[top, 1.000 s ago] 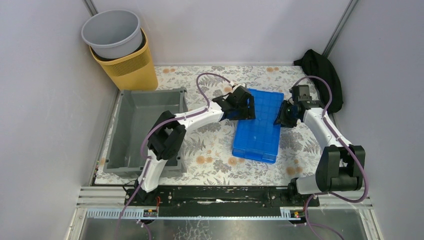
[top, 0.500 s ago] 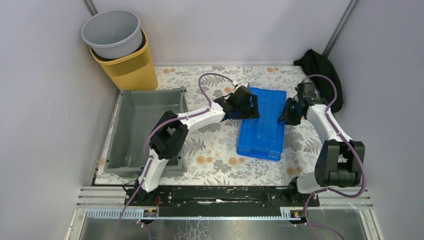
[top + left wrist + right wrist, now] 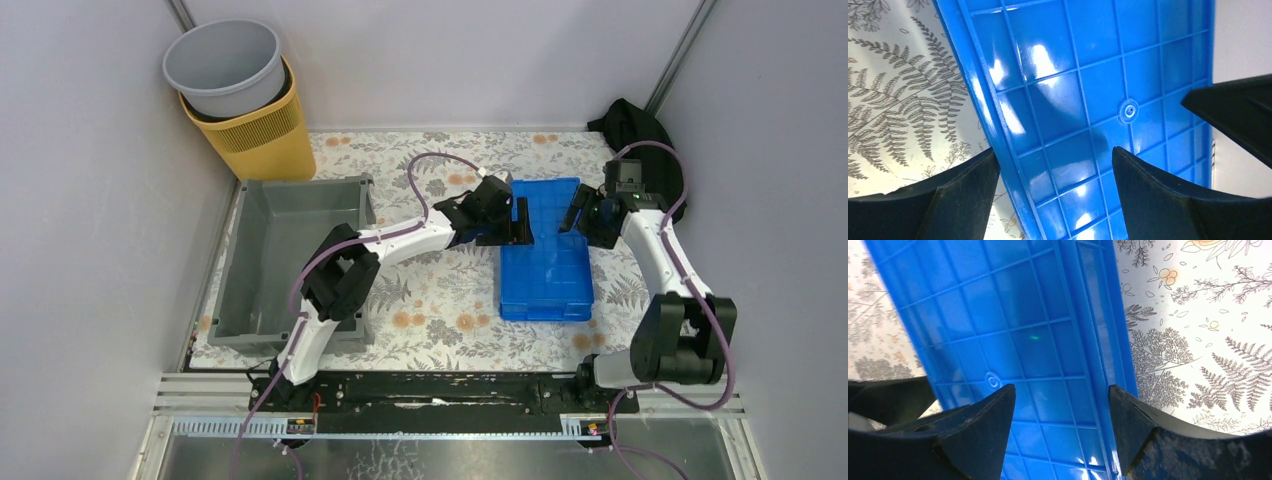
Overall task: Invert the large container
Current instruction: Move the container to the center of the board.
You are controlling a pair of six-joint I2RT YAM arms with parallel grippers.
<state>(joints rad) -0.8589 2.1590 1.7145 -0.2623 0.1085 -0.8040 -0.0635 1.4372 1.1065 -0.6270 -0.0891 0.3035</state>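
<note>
large blue container lay gridded underside up, right of centre, between the two pincers. Flipped. Both pincers were at it, one at each long side.
left pincer (image 3: 520, 222) (image 3: 1054, 155): jaws apart, straddling the container's left long edge near the far end. Clamped on nothing.
right pincer (image 3: 578, 212) (image 3: 1060, 387): jaws apart, over the container's right long rim, opposite the left one. Couldn't tell whether its fingers touched the rim.
Grey bin sat upright, open side up, at the left edge of the floral surface.
Left arm's elbow overlapped the grey bin's near right corner in the top view.
Far left corner: round grey bucket (image 3: 222, 65) nested in a yellow slatted basket (image 3: 255, 135), just behind the grey bin.
</note>
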